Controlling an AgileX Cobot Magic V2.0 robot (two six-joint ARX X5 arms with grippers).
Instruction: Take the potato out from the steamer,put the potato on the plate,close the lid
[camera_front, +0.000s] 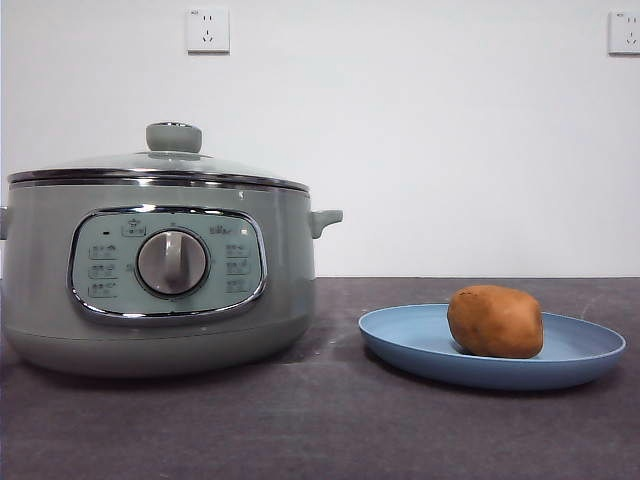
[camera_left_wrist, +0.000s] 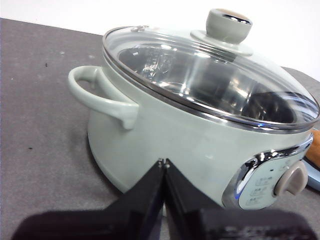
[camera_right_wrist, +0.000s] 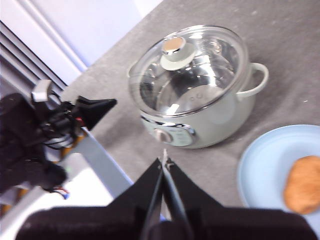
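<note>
The sage-green steamer (camera_front: 160, 275) stands at the left with its glass lid (camera_front: 165, 165) resting on the chrome rim. To its right the orange-brown potato (camera_front: 495, 321) lies on the light-blue plate (camera_front: 400, 335). My left gripper (camera_left_wrist: 163, 162) is shut and empty, close beside the steamer (camera_left_wrist: 165, 135) wall, below the lid (camera_left_wrist: 210, 75). High above the table, my right gripper (camera_right_wrist: 164, 156) is also shut with nothing in it, looking down on the steamer (camera_right_wrist: 200, 95), the lid (camera_right_wrist: 187, 72), the plate (camera_right_wrist: 260, 165) and the potato (camera_right_wrist: 303, 184). Neither gripper shows in the front view.
The dark grey tabletop (camera_front: 300, 430) runs to a white wall with two sockets (camera_front: 208, 30). In the right wrist view the left arm (camera_right_wrist: 55, 120) reaches in over the table edge, beside the steamer.
</note>
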